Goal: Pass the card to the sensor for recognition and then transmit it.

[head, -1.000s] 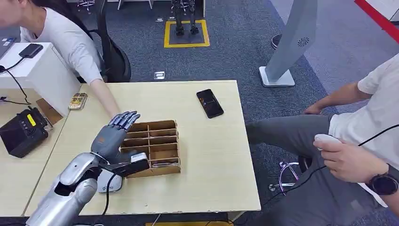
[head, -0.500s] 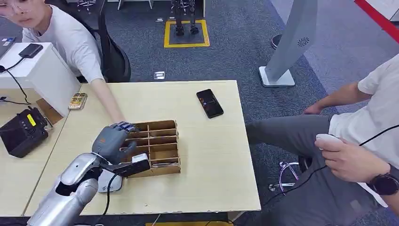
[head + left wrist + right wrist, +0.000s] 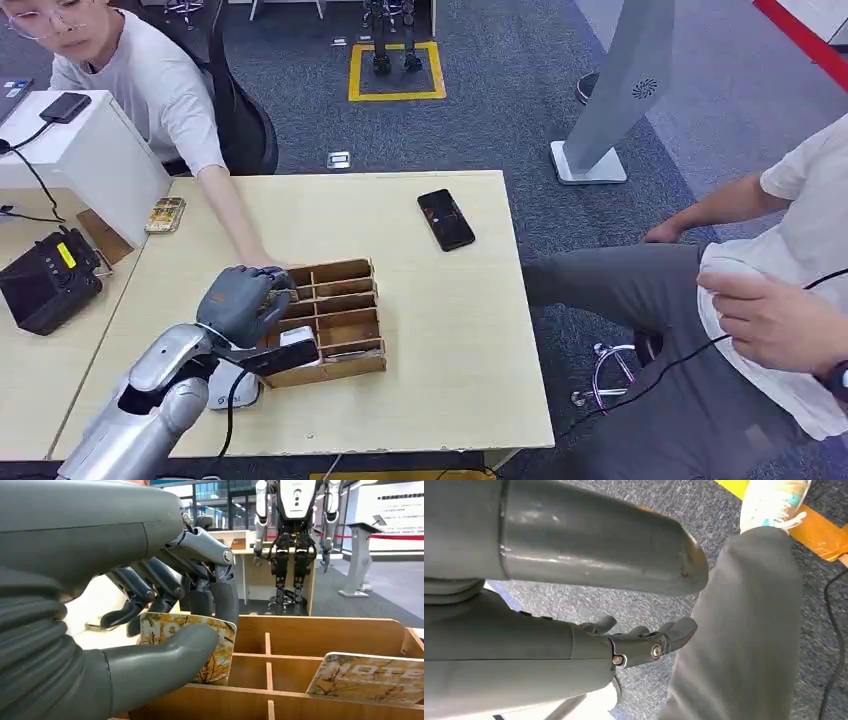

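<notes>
The left hand (image 3: 150, 605) pinches a card (image 3: 200, 647) between thumb and curled fingers (image 3: 145, 587) at the far-left corner of the wooden tray (image 3: 335, 320), card upright just above a compartment. A second card (image 3: 370, 677) lies tilted in another compartment. The right hand (image 3: 634, 642) hangs with fingers loosely apart, holding nothing. A person's arm (image 3: 228, 215) reaches across the surface (image 3: 440, 330) to the tray; a phone (image 3: 446, 219) lies well apart.

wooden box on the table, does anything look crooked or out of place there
Slightly. The wooden box sits a little askew to the table edges, and a person's hand reaches in at its far corner, right beside the left hand, which grips a card. Another card leans tilted in a compartment. Nothing looks spilled or damaged.
</notes>
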`<state>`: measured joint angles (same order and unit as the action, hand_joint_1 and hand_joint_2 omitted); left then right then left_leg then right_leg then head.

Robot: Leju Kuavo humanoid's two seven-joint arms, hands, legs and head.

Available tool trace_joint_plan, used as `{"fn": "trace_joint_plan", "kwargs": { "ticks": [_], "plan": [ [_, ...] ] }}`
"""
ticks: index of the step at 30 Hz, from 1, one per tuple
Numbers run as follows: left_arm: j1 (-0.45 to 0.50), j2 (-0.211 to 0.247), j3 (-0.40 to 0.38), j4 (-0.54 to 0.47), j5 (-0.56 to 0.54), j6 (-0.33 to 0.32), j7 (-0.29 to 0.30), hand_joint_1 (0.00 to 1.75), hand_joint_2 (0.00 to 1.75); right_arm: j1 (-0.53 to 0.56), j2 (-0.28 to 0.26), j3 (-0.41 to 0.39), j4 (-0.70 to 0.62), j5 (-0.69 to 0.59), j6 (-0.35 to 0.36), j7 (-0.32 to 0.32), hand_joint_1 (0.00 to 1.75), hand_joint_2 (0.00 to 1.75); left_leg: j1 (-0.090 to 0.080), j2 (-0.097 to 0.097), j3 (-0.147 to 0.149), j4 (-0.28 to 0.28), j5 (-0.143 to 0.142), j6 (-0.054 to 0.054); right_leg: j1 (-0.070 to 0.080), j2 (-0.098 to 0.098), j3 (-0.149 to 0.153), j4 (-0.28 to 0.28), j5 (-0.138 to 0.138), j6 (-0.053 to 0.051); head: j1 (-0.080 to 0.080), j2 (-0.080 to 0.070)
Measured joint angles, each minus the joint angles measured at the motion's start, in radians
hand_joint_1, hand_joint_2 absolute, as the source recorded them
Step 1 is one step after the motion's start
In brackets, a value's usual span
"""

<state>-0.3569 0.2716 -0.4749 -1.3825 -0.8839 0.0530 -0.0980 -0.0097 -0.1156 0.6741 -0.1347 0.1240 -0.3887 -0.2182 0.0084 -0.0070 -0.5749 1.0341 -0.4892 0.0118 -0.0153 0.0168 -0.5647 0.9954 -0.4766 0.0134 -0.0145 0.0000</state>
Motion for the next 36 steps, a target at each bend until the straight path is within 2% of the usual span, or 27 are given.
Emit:
{"fn": "trace_joint_plan", "kwargs": {
  "ticks": [6,10,14,17,20,23,27,30,36],
  "plan": [
    [-0.010,0.000,0.000,0.000,0.009,-0.003,-0.009,1.75,1.75,-0.001,0.000,0.000,0.000,-0.005,-0.001,-0.011,0.00,0.00,0.000,0.000,0.000,0.000,0.000,0.000,0.000,0.000,0.000,0.000,0.000,0.000,0.000,0.000],
    [-0.120,0.028,0.000,-0.009,0.095,-0.052,-0.014,1.75,1.75,-0.001,0.000,0.000,0.000,-0.015,0.001,0.000,0.00,0.00,0.001,-0.002,-0.001,0.000,0.001,0.000,0.001,-0.001,-0.001,0.000,0.000,0.000,0.000,0.000],
    [-0.331,0.067,0.000,-0.021,0.201,-0.140,0.021,1.75,1.75,-0.001,0.000,0.000,0.000,-0.030,0.020,0.033,0.00,0.00,0.002,-0.002,-0.003,0.000,0.003,-0.001,0.002,-0.001,-0.002,0.000,0.002,0.000,-0.001,0.000],
    [-0.557,0.085,0.000,-0.021,0.276,-0.202,0.056,1.75,1.75,-0.002,0.000,0.000,0.002,-0.041,0.032,0.057,0.00,0.00,0.003,-0.004,-0.008,0.001,0.006,-0.001,0.003,-0.002,-0.006,0.000,0.004,-0.001,-0.001,0.000],
    [-0.750,0.093,0.000,-0.021,0.346,-0.278,0.117,1.75,1.75,0.001,-0.001,0.000,0.005,-0.050,0.038,0.073,0.00,0.00,0.002,-0.003,-0.008,0.001,0.005,-0.001,0.002,-0.001,-0.006,0.000,0.004,-0.001,-0.001,0.000],
    [-0.894,0.097,0.000,-0.009,0.398,-0.309,0.166,1.75,1.75,0.001,-0.001,0.000,0.007,-0.059,0.041,0.085,0.00,0.00,0.002,-0.002,-0.010,0.001,0.005,-0.001,0.002,0.000,-0.009,0.000,0.004,-0.001,-0.001,0.000],
    [-1.073,0.097,-0.011,0.066,0.438,-0.353,0.224,1.75,1.75,0.000,-0.001,0.000,0.007,-0.066,0.051,0.100,0.00,0.00,0.002,-0.002,-0.011,0.001,0.005,-0.001,0.002,0.000,-0.010,0.000,0.004,-0.001,0.000,0.000],
    [-1.119,0.097,-0.023,0.112,0.428,-0.334,0.232,1.75,1.75,-0.003,-0.001,0.000,0.007,-0.066,0.051,0.100,0.00,0.00,0.002,-0.002,-0.011,0.001,0.005,-0.001,0.002,0.000,-0.010,0.000,0.004,-0.001,0.000,0.000],
    [-1.139,0.096,-0.050,0.177,0.391,-0.312,0.242,1.75,1.75,-0.007,-0.001,0.000,0.007,-0.064,0.048,0.085,0.00,0.00,0.002,-0.002,-0.010,0.001,0.005,-0.001,0.002,-0.001,-0.010,0.001,0.004,-0.001,0.000,0.000]
  ]
}}
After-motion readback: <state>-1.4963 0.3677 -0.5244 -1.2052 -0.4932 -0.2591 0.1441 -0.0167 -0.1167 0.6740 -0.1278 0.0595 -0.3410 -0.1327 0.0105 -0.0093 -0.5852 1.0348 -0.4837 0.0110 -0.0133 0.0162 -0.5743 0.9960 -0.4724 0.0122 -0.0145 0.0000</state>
